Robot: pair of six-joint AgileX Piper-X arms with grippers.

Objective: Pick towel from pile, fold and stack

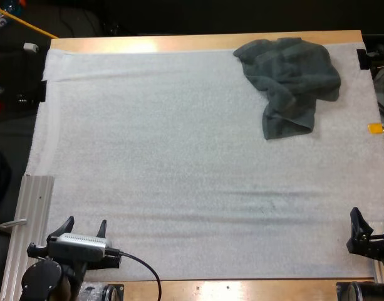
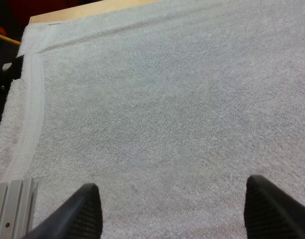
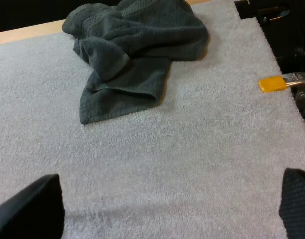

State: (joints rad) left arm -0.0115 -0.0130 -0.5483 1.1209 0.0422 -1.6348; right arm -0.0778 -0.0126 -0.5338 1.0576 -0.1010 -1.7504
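Note:
A crumpled dark grey-green towel (image 1: 289,81) lies at the far right of the white mat (image 1: 179,163), one corner hanging toward the near side. The right wrist view has the same towel (image 3: 127,55) well ahead of my fingers. My left gripper (image 1: 85,227) hangs over the mat's near left edge, open, with bare mat between its fingers (image 2: 80,211). My right gripper (image 1: 367,229) hangs over the near right edge, far from the towel. Its fingers (image 3: 35,206) stand wide apart over bare mat (image 3: 167,164), holding nothing.
A ribbed metal rail (image 1: 29,219) runs along the mat's near left side. The wooden table edge (image 1: 198,42) shows beyond the mat's far side. Black hardware (image 3: 271,20) stands past the mat's right edge beside the towel.

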